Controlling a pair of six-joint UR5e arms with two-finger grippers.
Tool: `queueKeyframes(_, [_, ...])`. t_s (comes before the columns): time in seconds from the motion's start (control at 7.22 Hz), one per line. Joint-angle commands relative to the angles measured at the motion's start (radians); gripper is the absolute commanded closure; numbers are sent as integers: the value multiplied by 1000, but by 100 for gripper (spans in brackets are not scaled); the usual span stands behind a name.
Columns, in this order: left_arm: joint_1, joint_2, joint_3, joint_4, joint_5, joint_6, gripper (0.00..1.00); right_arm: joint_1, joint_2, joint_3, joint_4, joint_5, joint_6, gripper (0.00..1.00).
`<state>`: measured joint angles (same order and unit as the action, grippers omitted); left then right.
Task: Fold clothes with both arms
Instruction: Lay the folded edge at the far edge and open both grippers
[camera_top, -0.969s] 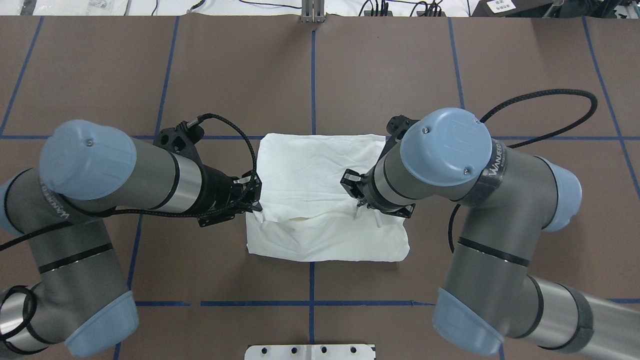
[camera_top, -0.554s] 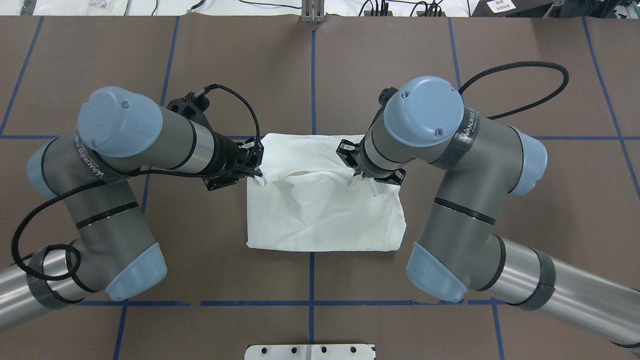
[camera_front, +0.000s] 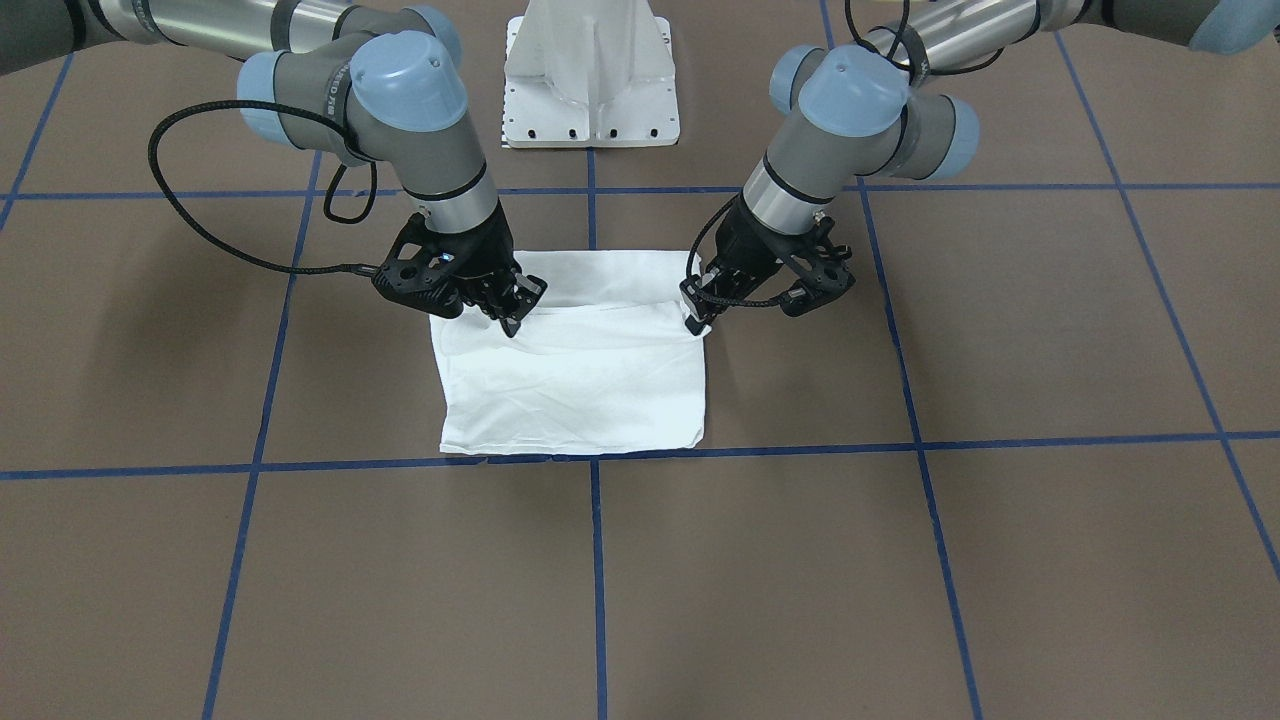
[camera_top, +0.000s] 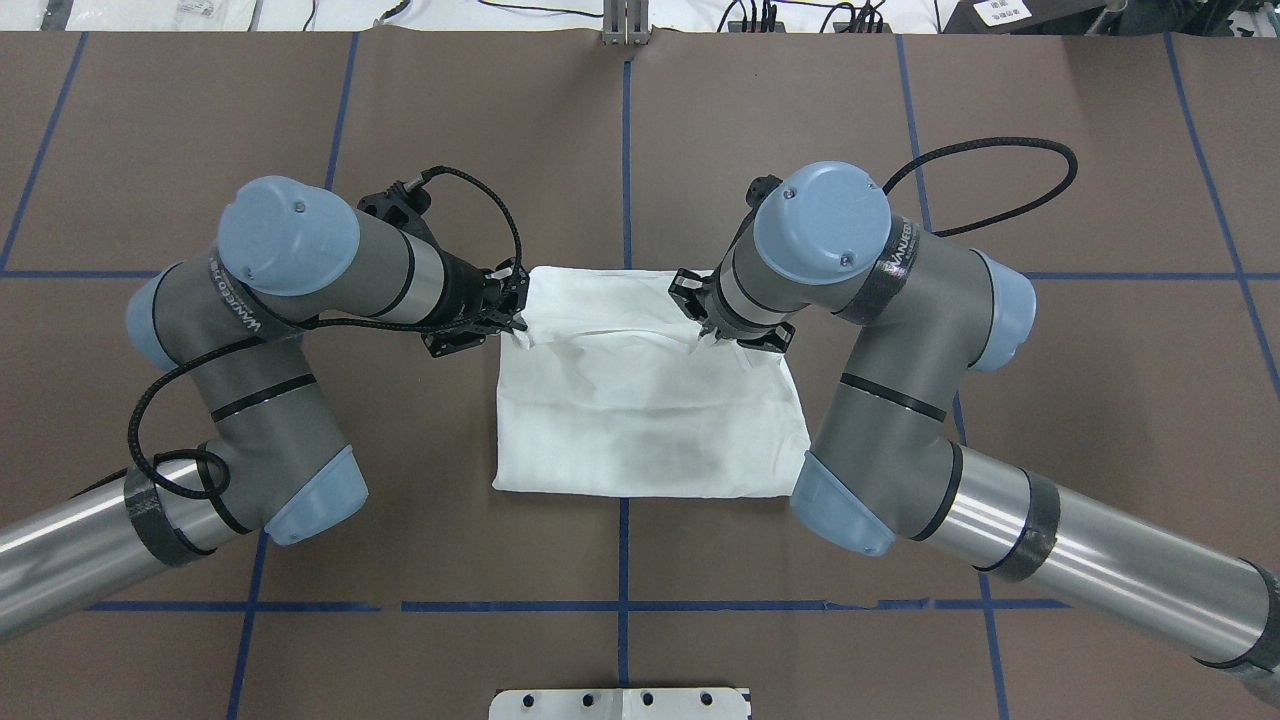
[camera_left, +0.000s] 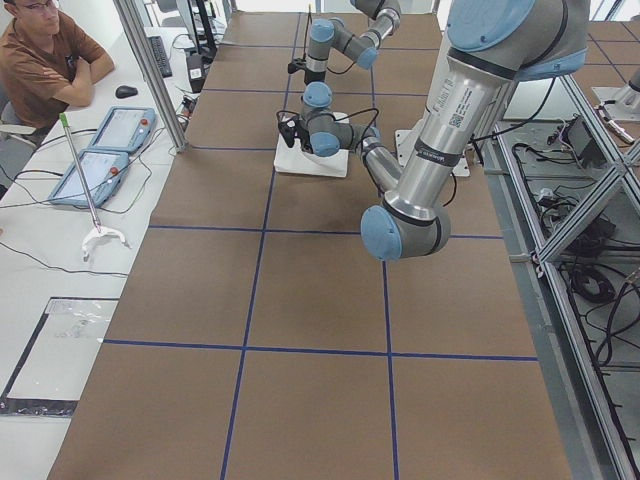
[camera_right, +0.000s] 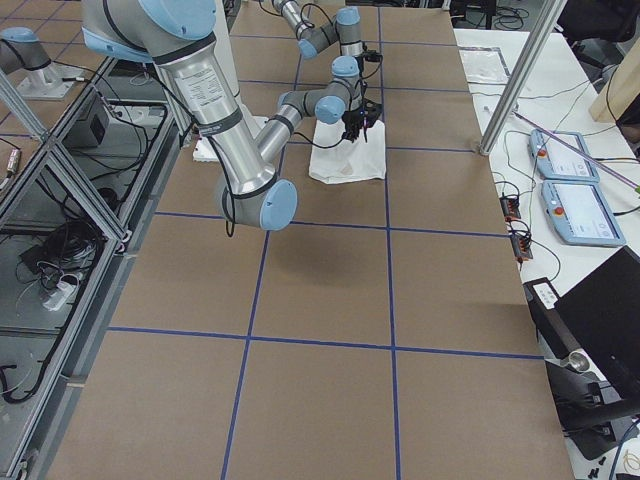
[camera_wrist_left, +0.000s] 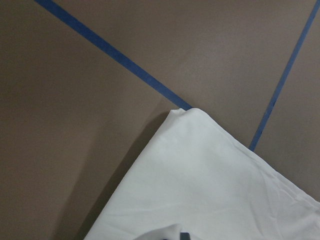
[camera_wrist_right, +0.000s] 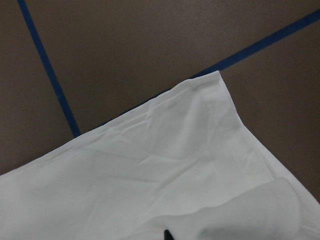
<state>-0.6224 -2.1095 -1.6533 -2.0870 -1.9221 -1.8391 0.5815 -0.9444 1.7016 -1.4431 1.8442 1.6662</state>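
Mostly concealed, the fingertips of the left gripper (camera_top: 516, 328) and right gripper (camera_top: 714, 340) sit beneath their wrists, and the wrist views crop them at the lower edge. Each pair is pinched closed on the free edge of the upper layer of the white shirt (camera_top: 640, 430). The shirt lies folded at the centre of the table (camera_top: 800, 120), its far layer extending beyond the fingers.
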Motion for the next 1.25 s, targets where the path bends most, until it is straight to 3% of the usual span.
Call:
queueKeyframes(0.0, [1, -17, 24, -8, 0, 0, 100, 4, 21, -22, 7, 1, 1, 100])
queueKeyframes(0.97, [-33, -40, 27, -7, 0, 11, 100, 57, 82, -103, 7, 44, 0, 100])
queueKeyframes(1.11, [-33, -40, 36, -8, 0, 9, 86, 57, 81, -106, 7, 46, -3, 35])
